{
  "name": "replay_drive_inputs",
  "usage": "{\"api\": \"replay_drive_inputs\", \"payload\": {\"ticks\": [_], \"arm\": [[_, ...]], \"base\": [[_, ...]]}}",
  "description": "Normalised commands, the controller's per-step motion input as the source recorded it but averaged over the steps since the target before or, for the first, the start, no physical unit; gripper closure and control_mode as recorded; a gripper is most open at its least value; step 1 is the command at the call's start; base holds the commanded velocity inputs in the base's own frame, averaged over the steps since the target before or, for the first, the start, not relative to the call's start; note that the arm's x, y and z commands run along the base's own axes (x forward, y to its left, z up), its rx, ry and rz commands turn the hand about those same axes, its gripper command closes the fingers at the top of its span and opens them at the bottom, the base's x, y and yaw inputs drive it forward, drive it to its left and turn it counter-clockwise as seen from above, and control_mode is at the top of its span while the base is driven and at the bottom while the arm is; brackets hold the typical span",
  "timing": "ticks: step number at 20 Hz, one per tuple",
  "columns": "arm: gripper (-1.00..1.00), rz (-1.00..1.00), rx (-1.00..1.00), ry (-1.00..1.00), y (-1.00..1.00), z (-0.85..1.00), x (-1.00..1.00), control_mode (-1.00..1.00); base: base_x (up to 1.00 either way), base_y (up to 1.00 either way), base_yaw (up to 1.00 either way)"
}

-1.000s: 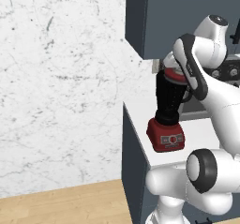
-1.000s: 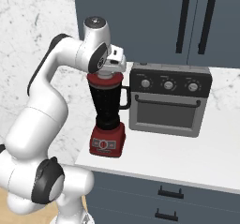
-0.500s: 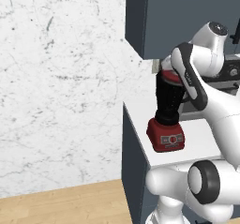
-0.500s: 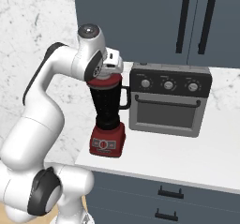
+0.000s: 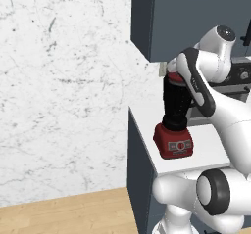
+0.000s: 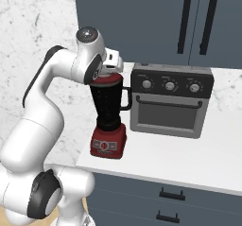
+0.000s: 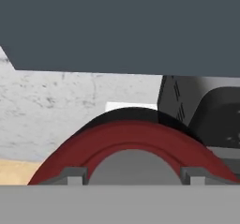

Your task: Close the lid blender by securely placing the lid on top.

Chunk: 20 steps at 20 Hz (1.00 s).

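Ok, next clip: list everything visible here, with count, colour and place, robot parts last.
blender: one, red base with dark jar, at the counter's left end.
lid: one, red, on top of the jar, partly hidden by the arm's wrist.
oven: one, grey with three knobs, right of the blender.
counter: one, white top over dark drawers.
upper cabinets: dark blue-grey, above the counter.
wall: white marble.
floor: wood.
end effector: one, dark tips at the lid's red rim; open or shut unclear.
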Motion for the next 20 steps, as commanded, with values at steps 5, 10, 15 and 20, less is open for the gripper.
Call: {"api": "replay_drive_inputs", "payload": {"ticks": [5, 10, 15, 20], "arm": [[1.00, -0.02, 0.00, -0.04, 0.00, 0.00, 0.16, -1.00], [1.00, -0.02, 0.00, -0.05, 0.00, 0.00, 0.12, -1.00], [1.00, -0.01, 0.00, -0.06, 0.00, 0.00, 0.01, -1.00], [1.00, 0.00, 0.00, -0.03, 0.00, 0.02, 0.00, -1.00]], "base": [[0.00, 0.00, 0.00], [0.00, 0.00, 0.00], [0.00, 0.00, 0.00], [0.00, 0.00, 0.00]]}}
